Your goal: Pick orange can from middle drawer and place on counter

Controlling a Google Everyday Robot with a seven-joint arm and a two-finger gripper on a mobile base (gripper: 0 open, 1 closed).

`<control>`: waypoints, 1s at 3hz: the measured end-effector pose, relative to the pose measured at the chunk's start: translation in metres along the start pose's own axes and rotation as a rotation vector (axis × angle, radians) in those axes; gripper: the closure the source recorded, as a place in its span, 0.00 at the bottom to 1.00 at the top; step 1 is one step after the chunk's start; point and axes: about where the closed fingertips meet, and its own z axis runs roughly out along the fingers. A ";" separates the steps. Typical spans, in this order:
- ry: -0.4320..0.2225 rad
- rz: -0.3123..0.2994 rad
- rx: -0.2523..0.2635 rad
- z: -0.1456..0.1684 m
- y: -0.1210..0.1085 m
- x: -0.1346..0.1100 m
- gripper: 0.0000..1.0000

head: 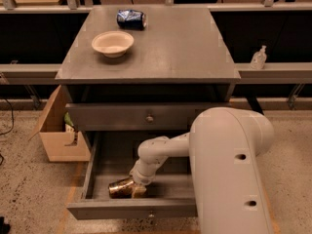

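The orange can (118,187) lies on its side on the floor of the open middle drawer (131,209), near its front left. My gripper (135,188) reaches down into the drawer from the white arm (161,155) and sits right at the can's right end, touching or around it. The counter (175,48) is the broad grey top of the cabinet above.
A cream bowl (112,43) and a crushed blue can (131,19) sit on the counter's left and back. The upper drawer front (146,117) is closed. A cardboard box (58,130) stands left of the cabinet. A sanitiser bottle (258,57) stands on the right ledge.
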 end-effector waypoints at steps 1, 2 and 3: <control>0.013 -0.015 0.000 -0.001 0.000 0.005 0.68; 0.013 -0.015 0.000 -0.002 0.000 0.005 0.98; 0.013 -0.015 0.000 -0.002 0.000 0.005 1.00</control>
